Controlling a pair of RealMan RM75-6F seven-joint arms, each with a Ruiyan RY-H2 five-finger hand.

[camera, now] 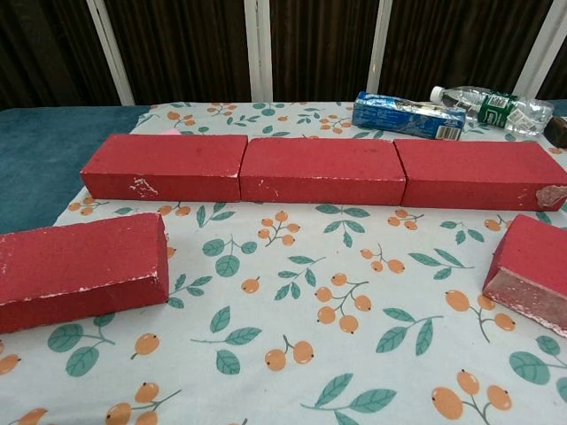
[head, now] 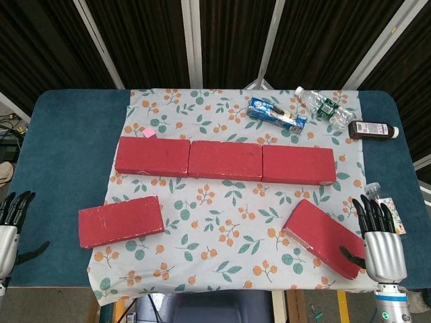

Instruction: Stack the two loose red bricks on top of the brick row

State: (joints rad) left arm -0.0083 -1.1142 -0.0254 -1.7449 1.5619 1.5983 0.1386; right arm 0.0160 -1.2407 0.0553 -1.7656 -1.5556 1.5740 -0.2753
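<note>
Two loose bricks wait in front of the brick row (head: 225,160): left loose brick (head: 121,221) lying flat, right loose brick (head: 323,237) skewed, nothing stacked yet. Left hand (head: 10,225) and right hand (head: 378,235) hover empty, fingers apart. These look heavy, rigid and rough-faced, corners chipping; best clasped across the long sides near the middle

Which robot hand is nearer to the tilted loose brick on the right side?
The right robot hand: it sits just beside the tilted loose brick, thumb at its edge. The left robot hand is far across the table.
</note>
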